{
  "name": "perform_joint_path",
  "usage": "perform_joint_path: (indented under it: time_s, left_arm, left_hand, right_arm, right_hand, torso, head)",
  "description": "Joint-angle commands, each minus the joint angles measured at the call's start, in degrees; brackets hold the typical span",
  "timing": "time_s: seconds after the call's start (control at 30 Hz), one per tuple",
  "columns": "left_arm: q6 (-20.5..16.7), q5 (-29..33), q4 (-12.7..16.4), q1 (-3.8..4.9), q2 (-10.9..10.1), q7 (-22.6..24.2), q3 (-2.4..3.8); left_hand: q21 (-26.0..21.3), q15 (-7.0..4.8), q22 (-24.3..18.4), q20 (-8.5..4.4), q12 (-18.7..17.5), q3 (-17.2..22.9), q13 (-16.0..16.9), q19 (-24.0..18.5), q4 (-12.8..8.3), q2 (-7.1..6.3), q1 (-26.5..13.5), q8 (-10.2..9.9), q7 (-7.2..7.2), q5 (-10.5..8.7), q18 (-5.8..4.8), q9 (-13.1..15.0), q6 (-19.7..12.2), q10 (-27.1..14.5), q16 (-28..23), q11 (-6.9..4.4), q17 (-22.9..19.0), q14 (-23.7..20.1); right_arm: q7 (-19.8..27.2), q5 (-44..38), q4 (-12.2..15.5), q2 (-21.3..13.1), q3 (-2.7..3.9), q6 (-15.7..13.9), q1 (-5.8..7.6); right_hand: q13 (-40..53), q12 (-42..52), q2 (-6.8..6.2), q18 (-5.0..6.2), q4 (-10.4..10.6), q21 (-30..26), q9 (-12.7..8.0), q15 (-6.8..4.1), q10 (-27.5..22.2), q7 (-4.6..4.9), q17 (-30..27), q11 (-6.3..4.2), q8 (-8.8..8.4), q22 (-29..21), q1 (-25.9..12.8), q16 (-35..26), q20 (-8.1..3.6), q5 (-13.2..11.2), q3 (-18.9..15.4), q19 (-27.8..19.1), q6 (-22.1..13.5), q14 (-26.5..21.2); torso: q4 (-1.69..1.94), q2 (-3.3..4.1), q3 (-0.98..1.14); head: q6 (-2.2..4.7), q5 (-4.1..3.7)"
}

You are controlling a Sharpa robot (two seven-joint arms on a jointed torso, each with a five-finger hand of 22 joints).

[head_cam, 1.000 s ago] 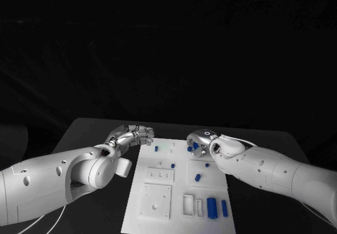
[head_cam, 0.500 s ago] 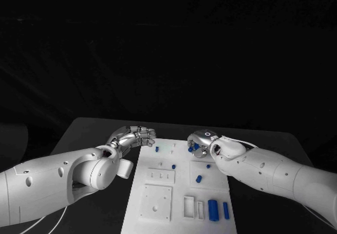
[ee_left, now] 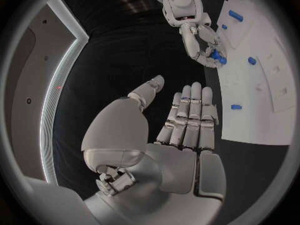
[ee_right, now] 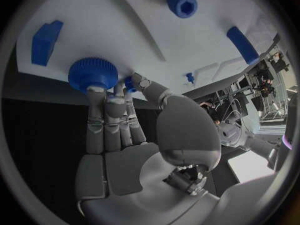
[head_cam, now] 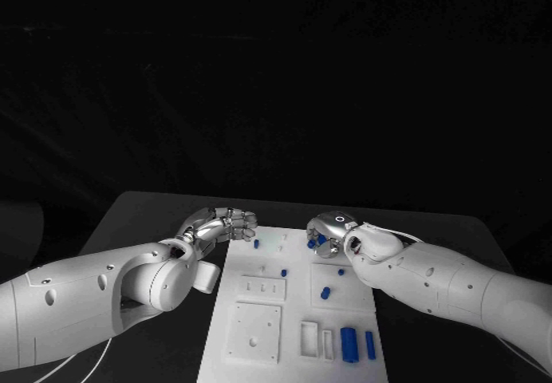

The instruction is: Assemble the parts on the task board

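The white task board (head_cam: 259, 319) lies in the middle of the black table. My right hand (head_cam: 330, 234) is at the board's far right corner. Its fingertips and thumb close on a small blue piece beside a round blue knob (ee_right: 92, 74) at the board's edge; the knob (ee_left: 217, 57) also shows between that hand's fingers in the left wrist view. My left hand (head_cam: 226, 224) hovers just off the board's far left edge. It holds nothing, with its fingers (ee_left: 189, 112) stretched side by side and the thumb apart. A small blue peg (head_cam: 255, 244) stands near it.
More blue parts lie on the board: a block (ee_right: 45, 42), a hex piece (ee_right: 182, 5), a long bar (ee_right: 242, 44), two bars (head_cam: 348, 343) near the front right, and small pieces (head_cam: 325, 292) mid-board. White recessed plates (head_cam: 255, 329) fill the front left.
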Motion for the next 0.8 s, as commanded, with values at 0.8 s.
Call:
perform_joint_path:
  time_s: [0.8]
  left_arm:
    - [0.7, -0.6, 0.0, 0.17, 0.1, 0.2, 0.07]
  left_hand:
    - [0.3, 0.23, 1.2, 0.17, -0.5, 0.3, -0.1, -0.3, -0.9, 0.01, -0.3, -0.4, 0.23, -0.30, 0.95, -0.1, 0.3, -0.1, -0.2, 0.24, 0.1, -0.2]
  right_arm:
    - [-4.8, -1.4, 3.0, -0.3, -0.31, -0.8, -0.77]
  right_hand:
    - [3.2, 1.4, 1.18, 3.65, 0.3, 3.0, 2.0, -2.35, 5.4, -1.77, -0.6, -1.85, 1.96, 1.4, -2.1, 1.6, -1.18, -0.7, 3.4, 1.1, 4.7, -0.4]
  torso:
    - [-0.38, 0.59, -0.16]
  head:
    - [0.67, 0.46]
